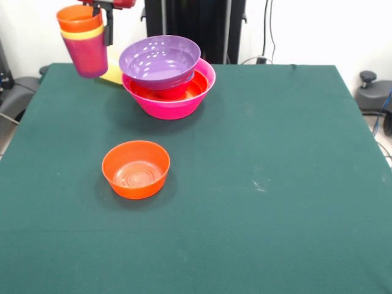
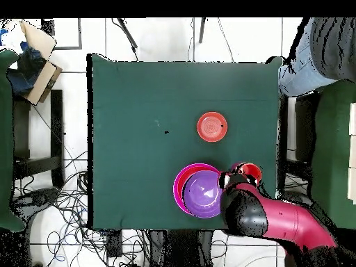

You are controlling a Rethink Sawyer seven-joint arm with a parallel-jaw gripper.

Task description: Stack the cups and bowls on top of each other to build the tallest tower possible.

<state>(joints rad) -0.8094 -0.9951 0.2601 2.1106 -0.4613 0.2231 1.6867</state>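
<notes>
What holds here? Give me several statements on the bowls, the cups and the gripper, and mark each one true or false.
1. The purple bowl sits tilted on the pile in the pink bowl. True.
2. The small orange bowl is nested in the pile. False: it stands alone on the green table.
3. The gripper holds nested cups in the air. True.
4. The outermost held cup is yellow. False: it is purple, with yellow and orange inside.

Counter (image 1: 275, 153) dark green. Bowls: big pink (image 1: 177, 104), purple (image 1: 159, 60), small orange (image 1: 135, 169). Nested cups (image 1: 84, 41): orange, yellow, purple.
</notes>
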